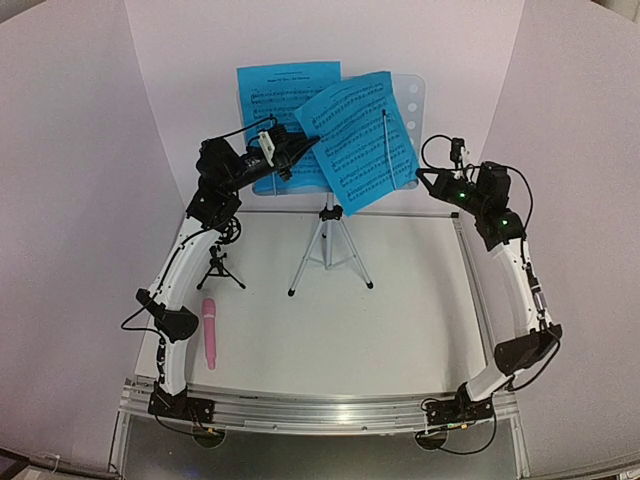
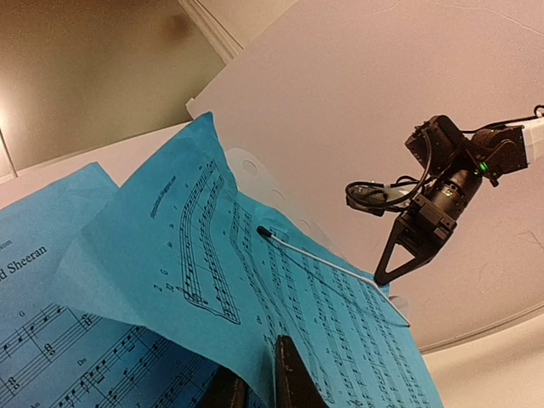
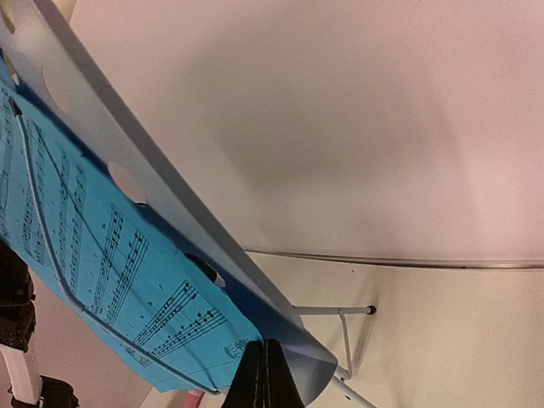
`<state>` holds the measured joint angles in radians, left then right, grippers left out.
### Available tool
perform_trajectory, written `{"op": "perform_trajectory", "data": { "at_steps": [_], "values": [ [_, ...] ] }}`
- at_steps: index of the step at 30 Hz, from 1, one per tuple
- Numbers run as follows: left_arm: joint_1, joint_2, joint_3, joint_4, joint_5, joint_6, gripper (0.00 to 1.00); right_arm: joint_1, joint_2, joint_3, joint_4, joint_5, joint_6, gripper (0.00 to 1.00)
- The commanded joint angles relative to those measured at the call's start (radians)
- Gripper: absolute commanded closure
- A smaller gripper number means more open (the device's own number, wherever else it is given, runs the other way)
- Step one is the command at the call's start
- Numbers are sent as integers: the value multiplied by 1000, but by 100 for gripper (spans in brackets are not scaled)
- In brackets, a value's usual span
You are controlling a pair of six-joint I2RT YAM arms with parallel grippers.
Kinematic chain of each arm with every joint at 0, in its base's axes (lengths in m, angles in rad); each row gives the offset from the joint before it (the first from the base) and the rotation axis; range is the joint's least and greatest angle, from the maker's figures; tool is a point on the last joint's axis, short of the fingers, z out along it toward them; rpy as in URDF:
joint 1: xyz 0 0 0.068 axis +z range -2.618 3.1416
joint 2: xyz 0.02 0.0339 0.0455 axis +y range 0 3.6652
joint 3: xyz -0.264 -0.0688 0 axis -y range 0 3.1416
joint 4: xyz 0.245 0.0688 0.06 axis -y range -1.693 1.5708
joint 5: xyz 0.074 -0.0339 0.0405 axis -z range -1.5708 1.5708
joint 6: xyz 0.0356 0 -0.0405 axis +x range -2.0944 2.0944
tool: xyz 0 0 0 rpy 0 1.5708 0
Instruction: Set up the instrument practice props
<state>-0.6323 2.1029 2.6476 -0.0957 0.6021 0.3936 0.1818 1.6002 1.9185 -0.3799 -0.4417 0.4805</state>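
Observation:
The pale music stand [image 1: 412,100] rises on its tripod [image 1: 329,250] at the back centre. Two bright-blue sheets rest on it: a flat one [image 1: 283,100] and a tilted one [image 1: 358,140] under a thin wire holder [image 2: 323,262]. My left gripper [image 1: 305,146] is at the tilted sheet's left edge, jaws slightly open [image 2: 259,395] with the paper edge between them. My right gripper [image 1: 421,177] is shut [image 3: 265,376], its tip at the tilted sheet's lower right corner [image 3: 314,374] by the wire's bend; whether it pinches the wire I cannot tell. The pink microphone [image 1: 210,333] lies on the table. The small black tripod [image 1: 222,265] stands near it.
White walls enclose the back and both sides. A metal rail [image 1: 320,405] runs along the table's near edge. The right arm's cable [image 2: 374,194] loops beside the stand.

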Motion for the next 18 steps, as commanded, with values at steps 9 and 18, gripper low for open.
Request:
{"op": "perform_trajectory", "data": {
  "at_steps": [9,18],
  "values": [
    [0,-6,22,90,-52,13,99,4,-172,-288,370,147,149,100],
    [-1,54,52,212,-57,-36,100,30,-168,-309,424,150,161,100]
  ]
}}
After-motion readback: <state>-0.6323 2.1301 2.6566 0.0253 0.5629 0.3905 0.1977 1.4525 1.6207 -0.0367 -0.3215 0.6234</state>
